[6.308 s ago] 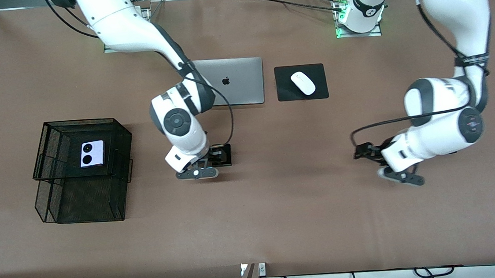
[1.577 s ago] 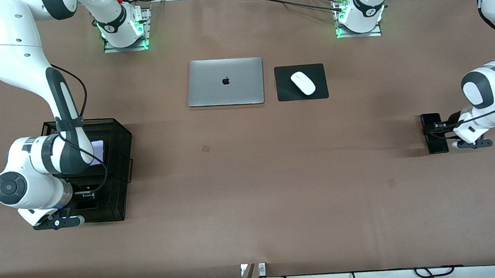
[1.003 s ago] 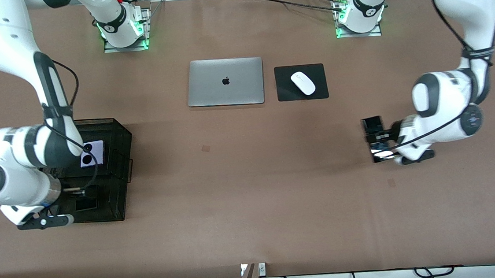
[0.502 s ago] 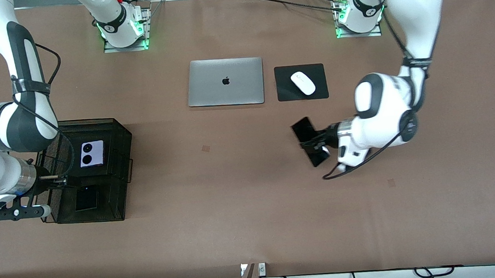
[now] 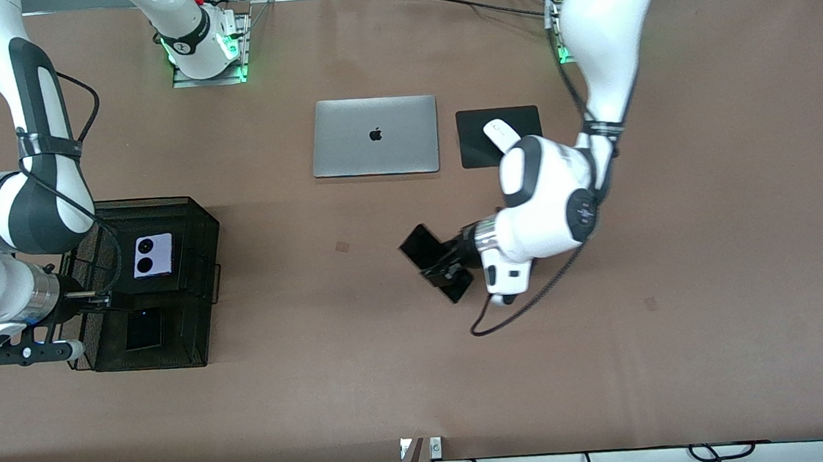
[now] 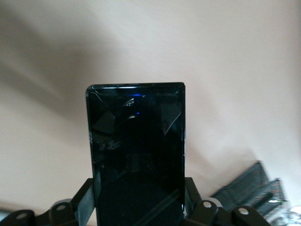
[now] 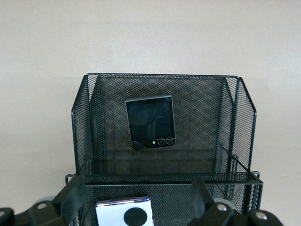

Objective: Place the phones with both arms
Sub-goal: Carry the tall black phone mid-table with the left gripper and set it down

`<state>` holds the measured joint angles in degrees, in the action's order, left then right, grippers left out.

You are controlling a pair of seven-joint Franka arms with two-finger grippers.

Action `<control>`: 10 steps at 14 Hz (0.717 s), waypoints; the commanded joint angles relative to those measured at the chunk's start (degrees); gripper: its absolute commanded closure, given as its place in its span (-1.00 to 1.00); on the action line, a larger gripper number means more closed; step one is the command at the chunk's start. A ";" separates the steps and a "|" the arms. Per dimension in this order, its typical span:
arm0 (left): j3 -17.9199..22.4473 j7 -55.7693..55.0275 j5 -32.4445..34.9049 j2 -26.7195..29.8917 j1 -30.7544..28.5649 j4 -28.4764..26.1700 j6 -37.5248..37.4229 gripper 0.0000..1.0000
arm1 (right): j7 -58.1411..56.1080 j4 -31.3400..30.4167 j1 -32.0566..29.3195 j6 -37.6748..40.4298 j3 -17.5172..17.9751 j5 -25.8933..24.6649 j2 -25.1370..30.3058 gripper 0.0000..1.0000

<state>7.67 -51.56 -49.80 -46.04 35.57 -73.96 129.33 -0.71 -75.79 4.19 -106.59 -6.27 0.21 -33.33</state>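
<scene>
The left gripper [image 5: 446,266] carries the long black phone [image 5: 437,262] from the left arm's end toward mid-table; the right gripper [image 5: 97,298] is out of the mesh tray [image 5: 202,328].

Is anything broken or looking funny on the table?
Nothing looks spilled or knocked over. The long black slab phone clamped in the left gripper shows angular marks across its glass in the left wrist view; cracks or reflections, I cannot tell. The black wire mesh basket holds the lilac-white phone and squarish black phone lying flat.

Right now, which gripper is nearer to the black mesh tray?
Right. The right gripper, open, sits at the black mesh tray; the left gripper, shut on the long black phone, is over mid-table.
</scene>
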 commanded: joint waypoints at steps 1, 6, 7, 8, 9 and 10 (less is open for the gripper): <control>2.35 0.74 -4.69 -3.78 3.97 4.43 8.18 -0.06 | -0.69 -0.58 -0.59 0.33 0.47 1.02 0.98 -1.00; 8.32 16.01 -3.99 -11.78 12.58 12.69 12.79 -0.05 | -0.43 -0.76 -0.06 0.59 0.90 1.20 1.07 -1.00; 9.63 19.53 -3.90 -12.83 13.90 13.66 12.79 -0.07 | -0.43 -0.76 -0.06 0.51 1.08 1.20 0.90 -1.00; 10.60 22.52 -3.90 -13.45 14.96 14.28 12.79 -0.06 | -0.43 -0.76 0.12 0.42 1.17 1.20 0.81 -1.00; 11.48 25.95 -3.82 -13.63 15.92 14.28 12.70 -0.07 | -0.43 -0.76 0.38 0.50 1.17 1.20 0.81 -1.00; 11.93 29.98 -3.03 -14.16 16.98 14.20 12.70 -0.07 | -0.43 -0.76 0.47 0.42 1.17 1.20 0.81 -1.00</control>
<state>17.07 -28.76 -52.42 -58.19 50.73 -62.73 142.08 -0.71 -75.82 4.57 -106.57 -5.39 0.48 -33.33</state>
